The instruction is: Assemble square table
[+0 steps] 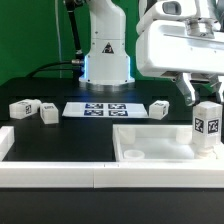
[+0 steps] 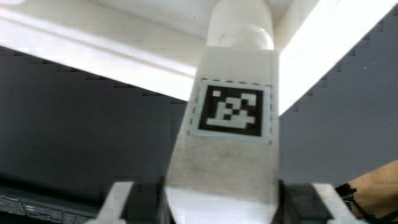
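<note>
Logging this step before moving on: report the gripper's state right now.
Gripper: closed on the upright white plastic block leg with a black-and-white tag.

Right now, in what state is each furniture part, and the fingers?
held leg: upright, gripped, at the tabletop's corner.
fingers: closed on the held leg.
tabletop: lying flat, rim up.
loose legs: three, lying apart on the table, untouched.
</note>
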